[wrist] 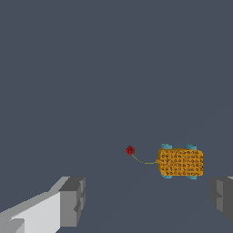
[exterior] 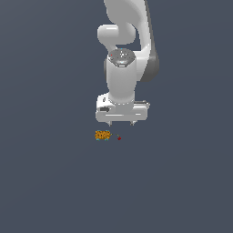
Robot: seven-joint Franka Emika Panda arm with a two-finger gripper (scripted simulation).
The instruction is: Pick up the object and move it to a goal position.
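A: How is the gripper (exterior: 121, 123) seen?
B: Spread open, nothing held; raised just above the gray floor (exterior: 45, 182).
A: And the object (exterior: 103, 135)?
B: Found below, toward the exterior view's left; a small red marker (exterior: 119, 138) is noted just beside it.

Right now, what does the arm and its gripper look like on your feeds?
The arm is glossy white with rounded links, darker grey at one joint and a speckled grey cap. The gripper has a flat white block body with a small dark mark; its fingers carry boxy grey pads. No cables or sleeves show.
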